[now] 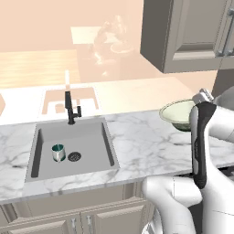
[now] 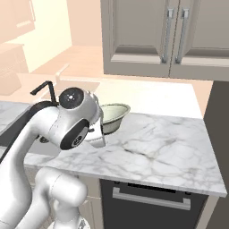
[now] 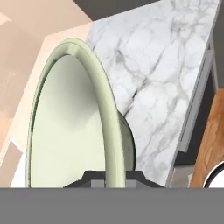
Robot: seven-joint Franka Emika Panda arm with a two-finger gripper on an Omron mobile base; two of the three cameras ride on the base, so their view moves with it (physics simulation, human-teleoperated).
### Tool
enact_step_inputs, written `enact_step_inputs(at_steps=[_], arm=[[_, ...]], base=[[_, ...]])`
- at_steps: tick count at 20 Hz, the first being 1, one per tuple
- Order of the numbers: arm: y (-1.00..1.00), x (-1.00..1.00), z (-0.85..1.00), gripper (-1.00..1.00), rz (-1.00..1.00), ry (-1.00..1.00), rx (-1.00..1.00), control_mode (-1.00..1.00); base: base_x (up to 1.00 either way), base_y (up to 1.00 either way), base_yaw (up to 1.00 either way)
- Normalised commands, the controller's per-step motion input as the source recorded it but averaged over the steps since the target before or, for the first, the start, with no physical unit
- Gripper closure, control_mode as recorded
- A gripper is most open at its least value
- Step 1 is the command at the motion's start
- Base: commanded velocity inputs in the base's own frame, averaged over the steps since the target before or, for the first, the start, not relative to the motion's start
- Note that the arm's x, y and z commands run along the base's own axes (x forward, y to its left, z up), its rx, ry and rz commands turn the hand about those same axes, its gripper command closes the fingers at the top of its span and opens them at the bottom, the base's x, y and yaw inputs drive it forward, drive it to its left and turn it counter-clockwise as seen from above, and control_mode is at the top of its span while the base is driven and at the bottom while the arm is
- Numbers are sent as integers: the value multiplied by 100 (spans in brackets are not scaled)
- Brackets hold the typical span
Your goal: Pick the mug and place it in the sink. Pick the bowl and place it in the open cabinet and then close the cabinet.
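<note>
One bowl [image 3: 74, 127] rim pinched by tool [image 3: 114, 176]; mug [image 1: 58, 152] in sink [image 1: 43, 170].

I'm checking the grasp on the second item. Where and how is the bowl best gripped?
By its thin rim, one finger inside and one outside. The bowl is wide and shallow, too broad to span, so its edge is the only pinchable part. The gripper looks already shut on the rim's near side, and the bowl seems lifted off the counter.
</note>
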Motion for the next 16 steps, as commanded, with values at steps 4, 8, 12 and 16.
enact_step_inputs(at_steps=[4, 8, 12, 16], arm=[[1, -1, 1, 100, -16, 0, 26, -100], [2, 0, 6, 100, -6, -1, 25, -100], [17, 0, 15, 100, -1, -13, 4, -100], [40, -13, 37, 100, 0, -21, -14, -100]], base=[[0, 0, 0], [0, 0, 0], [0, 0, 0], [0, 0, 0]])
